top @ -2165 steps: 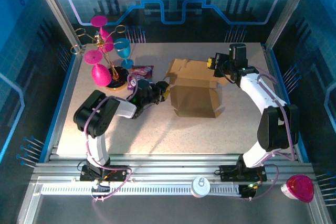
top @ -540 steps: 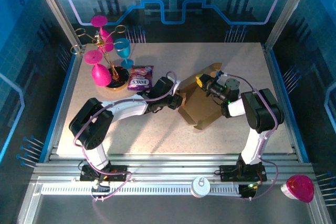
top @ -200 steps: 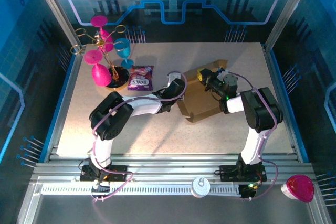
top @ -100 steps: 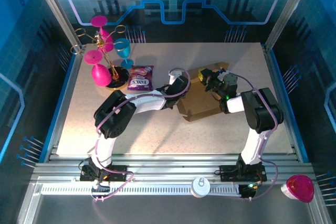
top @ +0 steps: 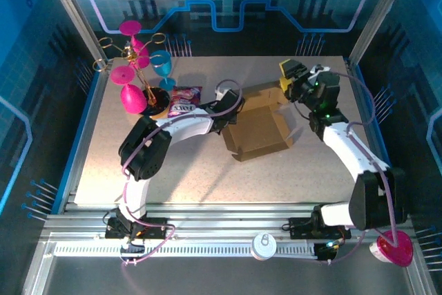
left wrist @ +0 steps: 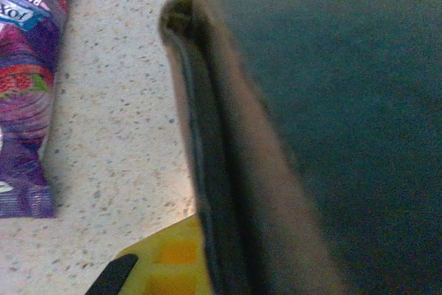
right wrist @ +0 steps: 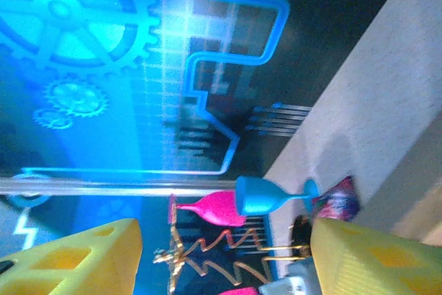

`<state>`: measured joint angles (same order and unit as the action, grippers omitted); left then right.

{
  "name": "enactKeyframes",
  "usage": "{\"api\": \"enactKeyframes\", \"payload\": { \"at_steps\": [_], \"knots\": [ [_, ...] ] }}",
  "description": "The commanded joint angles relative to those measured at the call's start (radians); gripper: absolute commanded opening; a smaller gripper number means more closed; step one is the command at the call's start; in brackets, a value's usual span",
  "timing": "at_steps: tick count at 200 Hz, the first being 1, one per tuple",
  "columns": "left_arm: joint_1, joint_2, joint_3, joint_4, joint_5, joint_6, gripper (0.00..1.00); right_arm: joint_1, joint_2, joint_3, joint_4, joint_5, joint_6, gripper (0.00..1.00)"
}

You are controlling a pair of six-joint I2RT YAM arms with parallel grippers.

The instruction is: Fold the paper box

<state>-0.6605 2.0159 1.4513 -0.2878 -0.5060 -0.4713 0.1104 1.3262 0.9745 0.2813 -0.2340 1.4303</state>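
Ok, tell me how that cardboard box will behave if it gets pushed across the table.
The box is thin, empty cardboard, so probably light and likely to slide on the flat table. Its rear flap lies open, so it may flex rather than push rigidly.

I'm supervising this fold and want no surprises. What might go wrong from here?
The right hand hovers open, apart from the paper box, so a push from the left hand at its left edge may slide the box instead of folding it. The purple snack packet lies beside the left arm; a sweep might knock it.
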Motion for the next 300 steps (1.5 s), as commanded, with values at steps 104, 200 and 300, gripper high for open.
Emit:
{"api": "enactKeyframes", "payload": {
  "at_steps": [104,200,300],
  "knots": [
    [0.088,-0.124,0.222,-0.461,0.247,0.030,0.00,-0.071,-0.107,0.142,-0.661,0.146,-0.306,0.58],
    [0.110,-0.172,0.303,-0.598,0.342,0.067,0.00,0.032,0.098,0.485,-0.881,0.107,-0.533,0.40],
    [0.109,-0.150,0.339,-0.590,0.397,0.086,0.00,0.065,0.350,0.659,-0.952,0.040,-0.545,0.45]
  ]
}}
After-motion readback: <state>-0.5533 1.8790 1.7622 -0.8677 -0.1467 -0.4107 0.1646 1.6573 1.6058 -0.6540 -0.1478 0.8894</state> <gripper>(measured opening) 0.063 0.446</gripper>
